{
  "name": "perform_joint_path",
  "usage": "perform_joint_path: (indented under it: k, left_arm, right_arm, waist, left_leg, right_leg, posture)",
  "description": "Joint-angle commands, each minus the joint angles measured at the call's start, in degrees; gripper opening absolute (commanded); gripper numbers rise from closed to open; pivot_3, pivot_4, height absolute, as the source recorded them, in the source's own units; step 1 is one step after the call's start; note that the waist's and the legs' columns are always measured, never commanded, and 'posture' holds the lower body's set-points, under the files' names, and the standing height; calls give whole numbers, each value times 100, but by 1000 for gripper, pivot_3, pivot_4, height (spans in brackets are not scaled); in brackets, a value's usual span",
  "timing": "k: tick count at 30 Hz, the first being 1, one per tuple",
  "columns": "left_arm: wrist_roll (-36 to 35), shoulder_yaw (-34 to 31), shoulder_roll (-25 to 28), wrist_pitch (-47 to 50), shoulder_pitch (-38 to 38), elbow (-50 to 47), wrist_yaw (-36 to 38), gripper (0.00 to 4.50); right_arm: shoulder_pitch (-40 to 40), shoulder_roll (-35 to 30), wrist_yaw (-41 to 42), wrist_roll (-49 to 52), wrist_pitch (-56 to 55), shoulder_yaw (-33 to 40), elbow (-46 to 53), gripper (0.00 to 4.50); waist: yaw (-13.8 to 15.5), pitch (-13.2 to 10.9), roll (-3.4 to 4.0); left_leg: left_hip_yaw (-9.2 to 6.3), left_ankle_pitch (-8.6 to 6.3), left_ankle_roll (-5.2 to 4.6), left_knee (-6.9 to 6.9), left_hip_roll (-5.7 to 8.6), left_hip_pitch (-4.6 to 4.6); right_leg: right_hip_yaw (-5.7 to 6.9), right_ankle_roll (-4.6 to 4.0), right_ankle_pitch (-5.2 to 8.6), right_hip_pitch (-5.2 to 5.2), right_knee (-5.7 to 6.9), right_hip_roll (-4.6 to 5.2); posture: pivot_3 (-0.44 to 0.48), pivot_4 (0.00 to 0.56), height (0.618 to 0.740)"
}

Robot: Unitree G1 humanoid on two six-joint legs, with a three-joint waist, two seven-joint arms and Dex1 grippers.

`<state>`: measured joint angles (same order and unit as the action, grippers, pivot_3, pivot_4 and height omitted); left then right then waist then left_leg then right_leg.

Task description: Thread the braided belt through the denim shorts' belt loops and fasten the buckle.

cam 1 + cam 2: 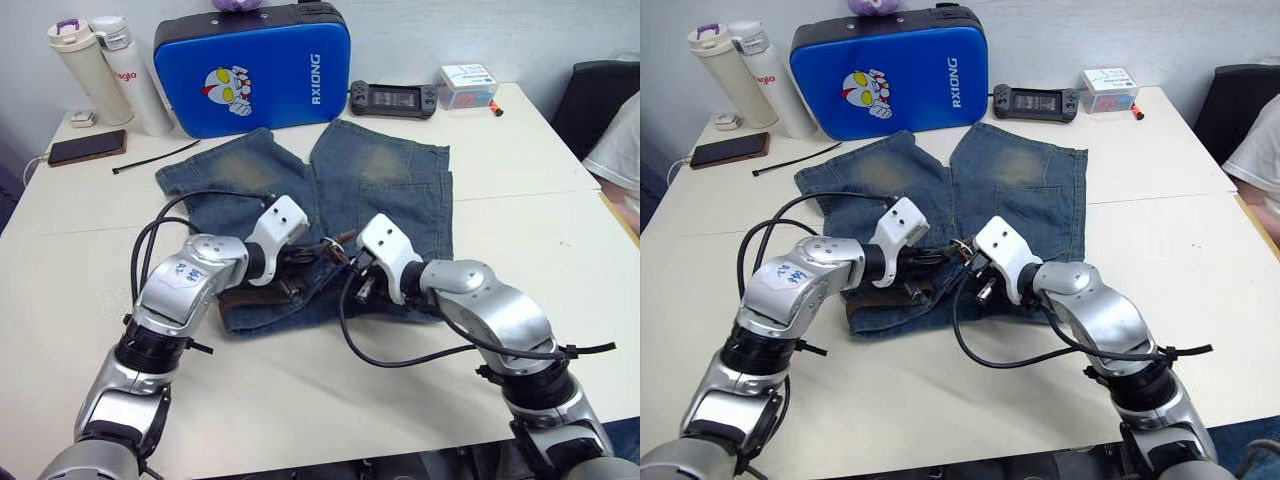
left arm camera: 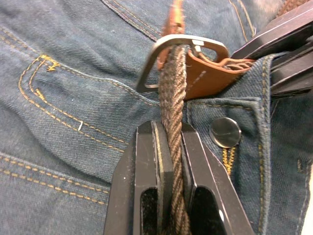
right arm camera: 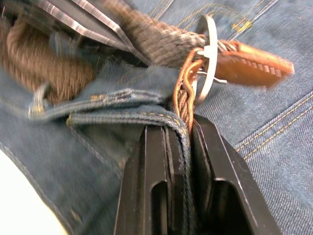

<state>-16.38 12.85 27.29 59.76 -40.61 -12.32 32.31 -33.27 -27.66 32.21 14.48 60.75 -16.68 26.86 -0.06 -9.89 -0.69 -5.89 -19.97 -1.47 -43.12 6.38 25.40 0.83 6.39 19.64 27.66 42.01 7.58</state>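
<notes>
The faded denim shorts lie flat in the middle of the table, waistband toward me. Both grippers meet at the waistband. My left gripper is shut on the braided belt, whose brown strap runs up through the silver buckle with its tan leather tab. My right gripper is shut on the denim waistband edge, right below the buckle. A narrow denim strip that looks like a belt loop lies beside it. A metal snap button sits next to the left fingers.
A blue case stands behind the shorts, with two bottles to its left. A phone and a black cable tie lie at back left. A game console and a small box sit at back right. A person's sleeve shows at the right edge.
</notes>
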Motion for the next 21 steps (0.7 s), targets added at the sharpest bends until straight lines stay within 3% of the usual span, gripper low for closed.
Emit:
perform_joint_path:
  k: [1,8,17,21]
  left_arm:
    - [134,106,-156,-368,-275,52,-18,0]
    - [337,285,-347,-576,-343,313,-24,0]
    - [357,289,-225,-577,-183,133,131,0]
    - [377,299,-132,-682,-160,92,221,0]
  right_arm:
    - [-129,-277,413,-6,-440,-296,167,27]
    - [-217,-398,680,51,-676,-199,113,27]
    - [-417,-1519,2047,634,-1115,430,245,4292]
    - [-718,-2003,2343,309,-1891,580,-188,4442]
  waist:
    - [3,0,0]
    - [6,0,0]
    - [22,0,-1]
    - [25,0,-1]
  left_leg:
    - [0,0,0,0,1,0]
    - [0,0,0,1,-2,0]
    - [-1,0,0,0,-1,1]
    - [0,0,-1,1,-1,1]
  right_leg:
    - [0,0,0,0,0,1]
    - [1,0,0,-1,-4,0]
    - [3,1,0,-5,-14,1]
    - [4,1,0,-6,-17,2]
  posture:
    - [0,150,664]
    - [0,150,664]
    - [0,150,664]
    - [0,150,664]
